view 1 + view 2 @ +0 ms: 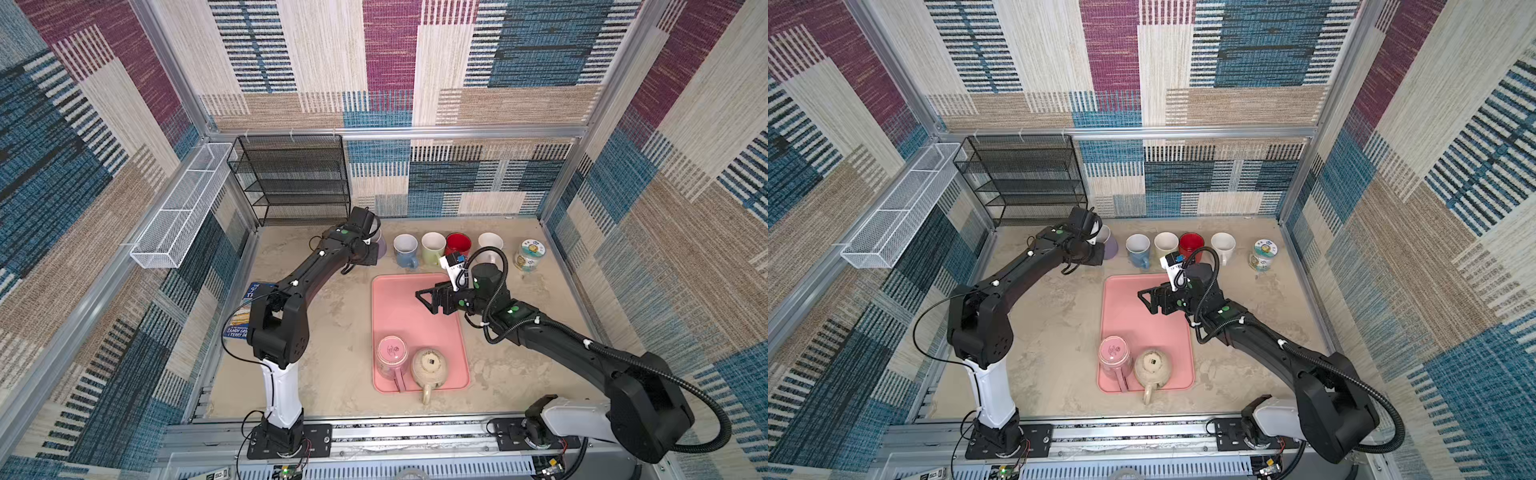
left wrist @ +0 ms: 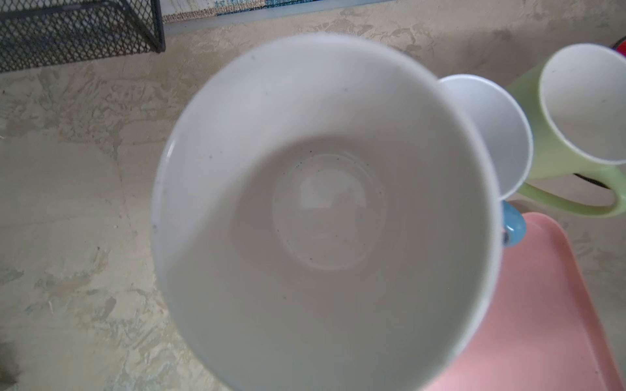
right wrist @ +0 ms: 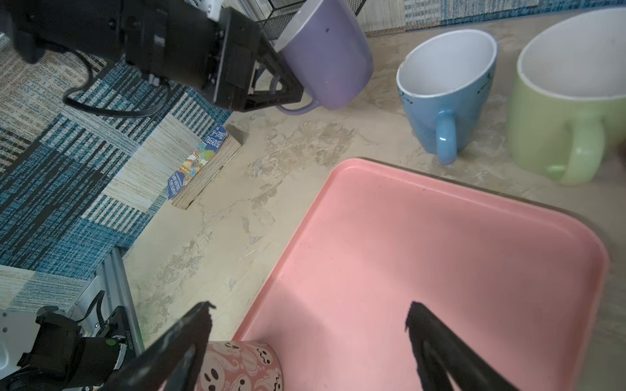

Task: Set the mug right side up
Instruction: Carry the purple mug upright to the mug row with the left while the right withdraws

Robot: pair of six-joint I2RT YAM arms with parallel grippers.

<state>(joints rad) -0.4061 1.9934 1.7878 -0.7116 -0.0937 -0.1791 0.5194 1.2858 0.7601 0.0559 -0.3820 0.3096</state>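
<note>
At the far edge of the bench [image 1: 332,324], left pincer [image 3: 286,76] grips the tilted purple mug [image 3: 328,57] by its handle [image 3: 299,109] — right pincer [image 3: 310,311] released, over the pink tray's [image 3: 440,237] bare far half.

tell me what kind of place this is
Probably a robot test cell, not a real kitchen: two arms bolted to a front rail, carpet-patterned walls in an aluminium frame, and a staged row of mugs behind a pink tray.

Robot lab cell: aluminium frame [image 1: 395,132], fabric walls [image 1: 390,50]
</note>
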